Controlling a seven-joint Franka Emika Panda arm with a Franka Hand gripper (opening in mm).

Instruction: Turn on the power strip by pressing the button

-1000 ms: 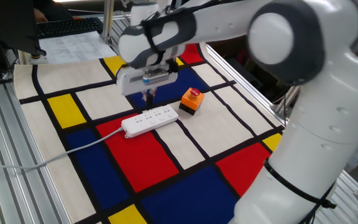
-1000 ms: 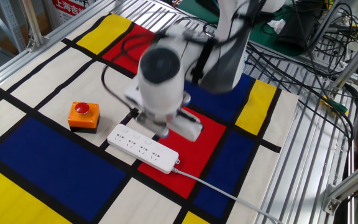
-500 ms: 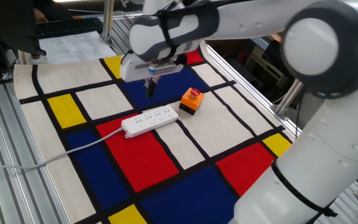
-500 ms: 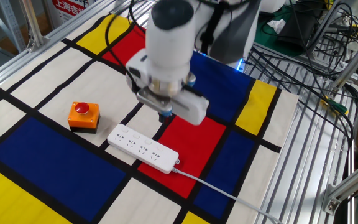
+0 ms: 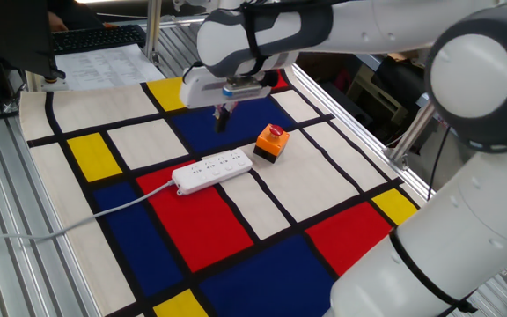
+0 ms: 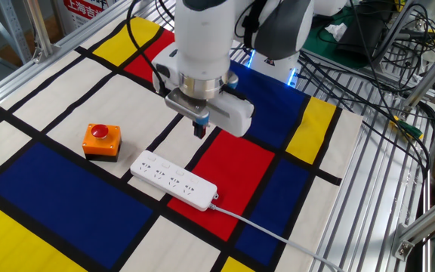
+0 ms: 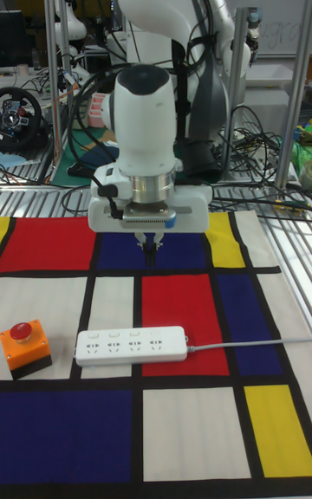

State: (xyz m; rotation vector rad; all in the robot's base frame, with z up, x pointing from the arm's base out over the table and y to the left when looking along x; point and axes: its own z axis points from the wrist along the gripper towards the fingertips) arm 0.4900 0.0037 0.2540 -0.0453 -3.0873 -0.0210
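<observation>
Item: power strip [image 7: 132,346], white, flat across a red and cream panel of the checked cloth [image 6: 44,189], cord [image 7: 251,344] trailing from one end. Button: at the corded end, too small to single out. Gripper [image 7: 150,249]: raised, clear of the strip, holding nothing; finger gap cannot be told. Orange box [image 7: 26,347]: beside the far end; avoid. Advice: centre over the corded end, descend vertically, press briefly with the fingertips.

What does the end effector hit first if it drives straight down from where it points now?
Most likely the power strip, not the patterned mat. The end effector points down, and all three views put the strip right below it. Its height above the mat is hard to judge.
</observation>
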